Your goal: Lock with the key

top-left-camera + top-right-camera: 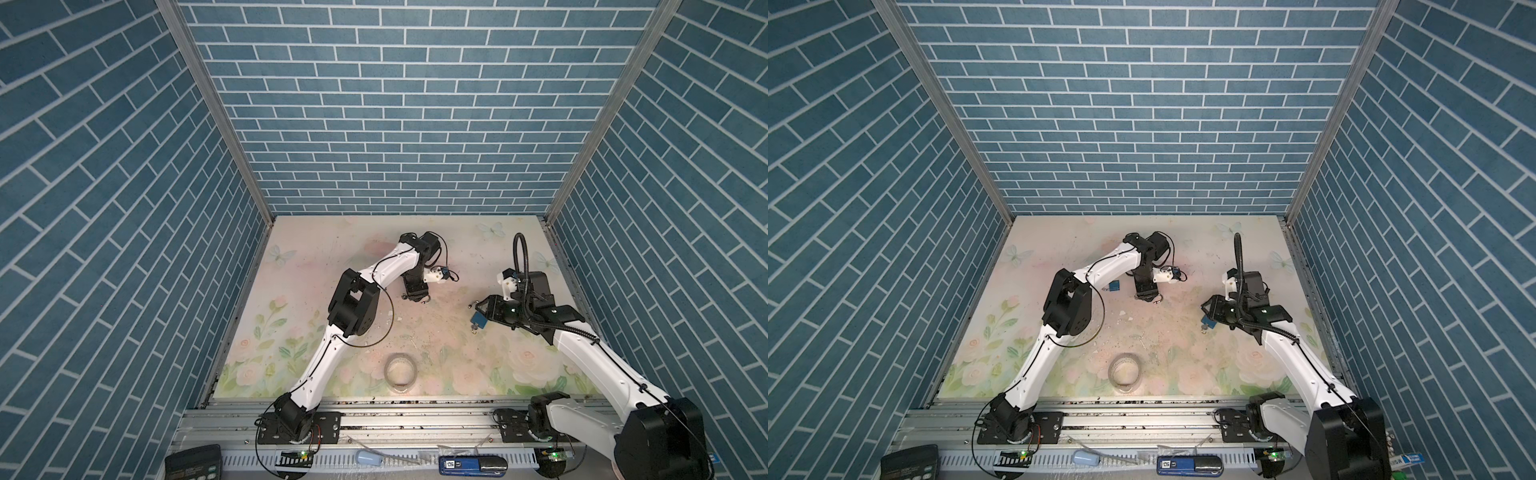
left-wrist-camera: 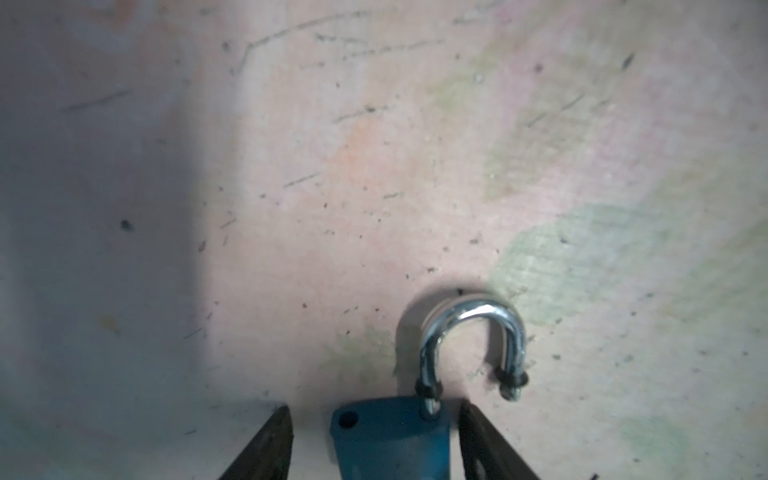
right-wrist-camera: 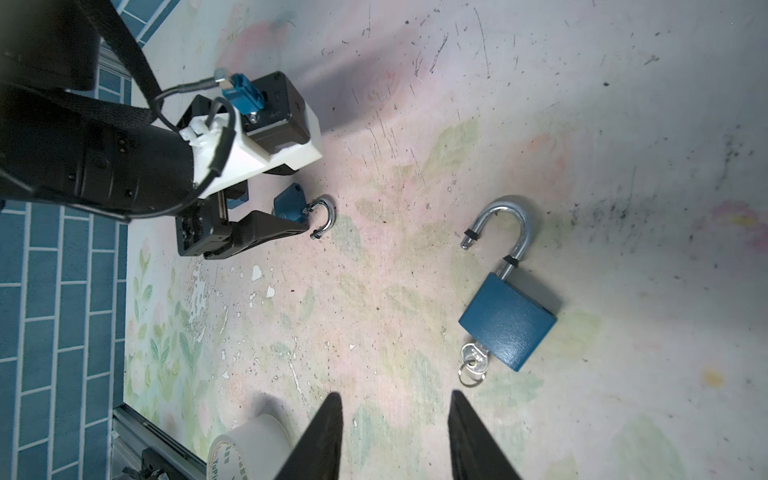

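Padlock point(image 3: 508, 323), key point(image 3: 473, 360) inserted, shackle point(image 3: 521, 220) unlatched, lying before empty, spread-jawed right gripper point(image 3: 395, 436); second padlock point(image 2: 390, 444) straddled, ungripped, by parted left gripper point(image 2: 374, 408).

Probably a lab test cell: brick-print walls point(image 1: 415, 104), aluminium rail point(image 1: 395, 420).

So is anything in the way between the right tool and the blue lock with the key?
No, nothing visible. The right tool is open, and only scuffed table lies between it and the blue padlock with its key. The tape roll sits off to one side.
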### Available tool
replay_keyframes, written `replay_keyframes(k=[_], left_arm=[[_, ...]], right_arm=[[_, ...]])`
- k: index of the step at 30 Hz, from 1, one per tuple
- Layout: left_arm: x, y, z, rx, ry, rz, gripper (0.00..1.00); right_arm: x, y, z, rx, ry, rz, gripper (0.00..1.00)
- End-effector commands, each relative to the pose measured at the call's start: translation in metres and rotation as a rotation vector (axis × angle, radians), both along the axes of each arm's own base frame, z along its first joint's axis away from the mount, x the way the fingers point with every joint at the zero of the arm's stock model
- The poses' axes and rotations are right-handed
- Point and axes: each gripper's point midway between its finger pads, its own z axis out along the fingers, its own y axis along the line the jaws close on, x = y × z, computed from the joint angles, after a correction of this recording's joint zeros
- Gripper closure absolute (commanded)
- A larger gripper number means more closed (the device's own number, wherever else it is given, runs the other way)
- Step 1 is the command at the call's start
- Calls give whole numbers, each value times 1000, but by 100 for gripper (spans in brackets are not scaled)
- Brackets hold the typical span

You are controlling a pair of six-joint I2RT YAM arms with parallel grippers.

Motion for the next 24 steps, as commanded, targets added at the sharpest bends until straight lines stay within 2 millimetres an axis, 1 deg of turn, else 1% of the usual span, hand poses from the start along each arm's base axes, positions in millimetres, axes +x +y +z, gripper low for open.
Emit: replay_keyframes(k=[1,3,5,13,16,18,20,24], left_arm=[[-13,9,-28,76,77,21,38],[-15,12,-31,93,91,26,40],[-16,14,-33,102,93,35,40],[-16,20,-31,127,92,67,41],[-16,20,-34,130,93,76,46],[-13,23,-37,150,78,91,50],[-11,26,-39,162,75,113,53],[-1,28,-34,138,68,215,58]], right_arm=[[-5,-3,-2,-19,-4,3,58],[-6,-3,-3,-21,-1,3,58],[-6,-4,-3,-21,-1,3,57],[-5,-4,-2,-19,-8,1,58],[-5,-4,0,-17,-14,1,57],[-5,-4,1,-16,-16,0,58],[-6,-4,1,-18,-17,-2,58],[-7,-7,1,-24,-22,-13,58]])
